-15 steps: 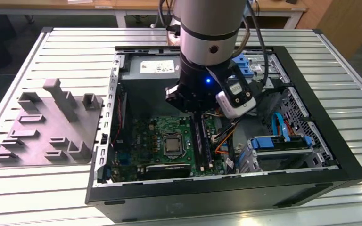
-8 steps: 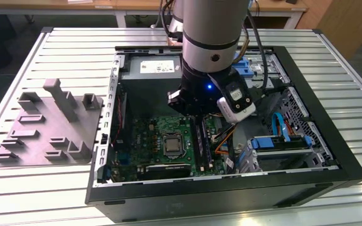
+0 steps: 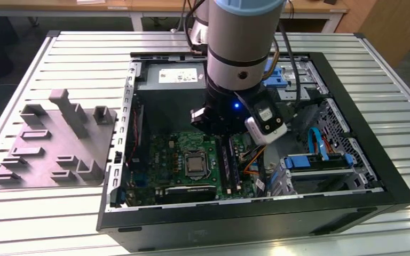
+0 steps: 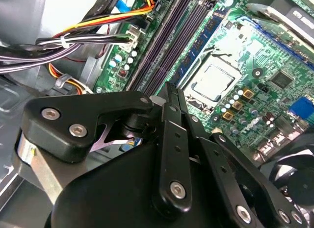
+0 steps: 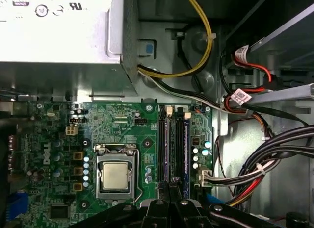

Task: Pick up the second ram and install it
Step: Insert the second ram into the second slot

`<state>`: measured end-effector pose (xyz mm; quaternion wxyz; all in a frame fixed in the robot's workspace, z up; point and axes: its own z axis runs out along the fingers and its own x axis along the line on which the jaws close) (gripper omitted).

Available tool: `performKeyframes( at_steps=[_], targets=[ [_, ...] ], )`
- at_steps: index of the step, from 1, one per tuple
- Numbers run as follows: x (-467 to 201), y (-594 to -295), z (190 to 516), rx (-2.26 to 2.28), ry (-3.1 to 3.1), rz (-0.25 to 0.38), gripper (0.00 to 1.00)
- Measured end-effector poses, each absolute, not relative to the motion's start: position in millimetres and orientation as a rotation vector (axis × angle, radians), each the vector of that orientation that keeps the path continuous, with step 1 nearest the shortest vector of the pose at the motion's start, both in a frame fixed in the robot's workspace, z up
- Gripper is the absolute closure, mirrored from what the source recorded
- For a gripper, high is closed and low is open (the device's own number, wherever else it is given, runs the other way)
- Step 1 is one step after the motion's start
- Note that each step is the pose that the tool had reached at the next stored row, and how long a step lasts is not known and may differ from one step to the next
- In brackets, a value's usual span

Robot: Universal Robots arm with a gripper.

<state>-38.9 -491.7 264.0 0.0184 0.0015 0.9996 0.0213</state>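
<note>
Second ram (image 3: 227, 160): thin, narrow, dark stick, stood on edge on the motherboard (image 3: 164, 154). In the exterior view it is found at 3 o'clock of the processor (image 3: 194, 163).

Bright room light; the power supply (image 5: 59, 32) glares white, the case (image 3: 262, 224) interior lies shadowed.

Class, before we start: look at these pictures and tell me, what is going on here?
A robot arm reaches down into an open computer case that lies on a slatted metal table. Its end effector is down at the long memory slots on the green motherboard, beside the processor. Whether it grips a memory stick cannot be made out. A grey holder tray sits on the table, at the exterior view's left of the case.
</note>
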Motion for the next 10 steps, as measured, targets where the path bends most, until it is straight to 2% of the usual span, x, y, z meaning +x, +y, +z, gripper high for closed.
performKeyframes(
  at_steps=[10],
  targets=[
    [-36.8, -492.2, 260.1, 0.005, 3.106, 0.067, 0.89]
  ],
)
